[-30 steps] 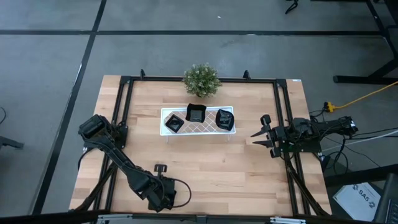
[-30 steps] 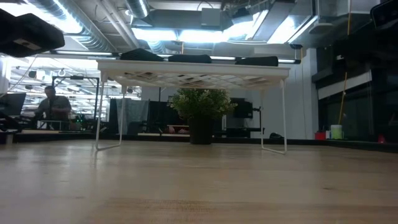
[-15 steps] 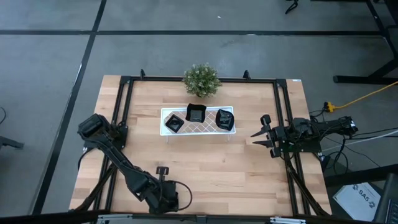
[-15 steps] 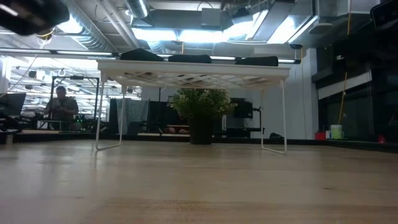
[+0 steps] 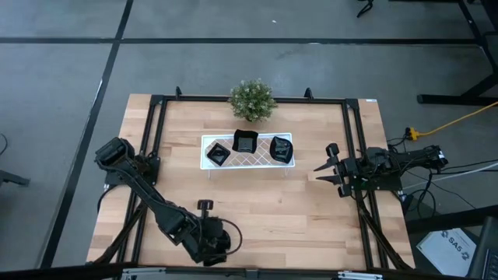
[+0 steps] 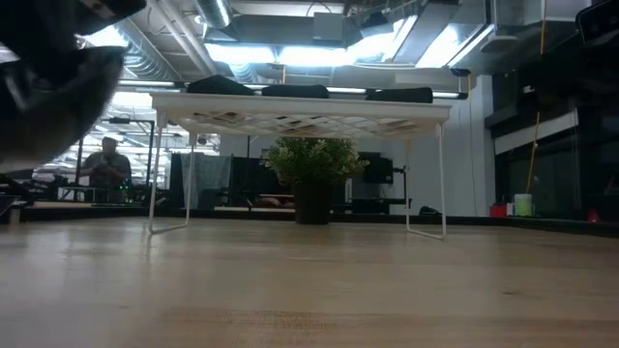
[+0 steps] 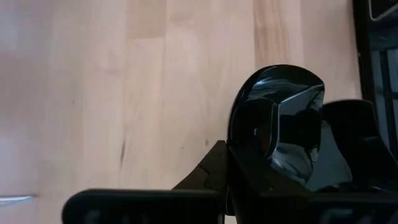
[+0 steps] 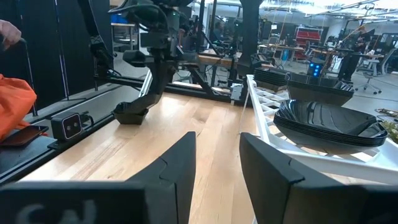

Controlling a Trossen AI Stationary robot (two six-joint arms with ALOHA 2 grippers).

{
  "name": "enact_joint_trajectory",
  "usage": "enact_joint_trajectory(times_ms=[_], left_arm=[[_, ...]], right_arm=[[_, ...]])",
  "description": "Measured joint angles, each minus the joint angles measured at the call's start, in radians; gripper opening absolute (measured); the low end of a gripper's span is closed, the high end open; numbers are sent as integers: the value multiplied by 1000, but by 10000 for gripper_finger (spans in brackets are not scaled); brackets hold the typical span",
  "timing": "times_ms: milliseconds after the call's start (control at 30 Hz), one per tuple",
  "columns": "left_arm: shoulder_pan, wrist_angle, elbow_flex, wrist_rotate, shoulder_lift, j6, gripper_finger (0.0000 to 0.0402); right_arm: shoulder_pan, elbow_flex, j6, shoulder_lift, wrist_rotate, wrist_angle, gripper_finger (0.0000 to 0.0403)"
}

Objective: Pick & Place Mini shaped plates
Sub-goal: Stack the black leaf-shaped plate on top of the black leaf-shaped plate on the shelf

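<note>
1. A pale wooden surface [image 5: 257, 194] with a black frame around it stands on a grey floor; the low view looks across it into a workshop hall where a person [image 6: 108, 166] sits far back.
2. A white tray [image 5: 210, 159] on thin wire legs stands in the far middle of the surface, with a small green potted plant [image 5: 252, 99] just behind it.
3. Three stacks of mini shaped plates [image 5: 244, 141] lie on the tray: one at each end and one in the middle toward the plant.
4. The left end effector [image 5: 204, 207] is at the near edge of the surface, well apart from the tray, which lies ahead of it toward the far side.
5. The left end effector is closed on a mini shaped plate, a glossy black dish [image 7: 283, 124] that the left wrist view shows clamped upright on its edge between the fingers, above bare wood.
6. In the right wrist view that same arm shows farther off with a dark dish [image 8: 130, 112] at its tip, low over the wood.
7. The right end effector [image 5: 327, 165] waits at the right side, just beside the tray's right end, its fingers [image 8: 177, 168] apart with nothing between them.
8. Seen from the right end effector, the nearest stack of plates [image 8: 326, 121] sits on the tray close ahead.
</note>
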Motion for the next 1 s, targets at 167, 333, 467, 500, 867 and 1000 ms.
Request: enact_joint_trajectory(times_ms=[167, 333, 467, 500, 867, 1000], left_arm=[[9, -2, 0, -44, -43, 23, 2], [22, -1, 0, -119, -104, 58, 2], [46, 11, 0, -181, -147, 100, 2], [55, 24, 0, -192, -156, 114, 2], [229, 228, 0, -235, -218, 368, 2], [303, 304, 0, -235, -223, 488, 2]], right_arm=[[0, 0, 0, 0, 0, 0, 124], [0, 0, 0, 0, 0, 0, 124], [0, 0, 0, 0, 0, 0, 124], [0, 0, 0, 0, 0, 0, 124], [0, 0, 0, 0, 0, 0, 124], [0, 0, 0, 0, 0, 0, 124]])
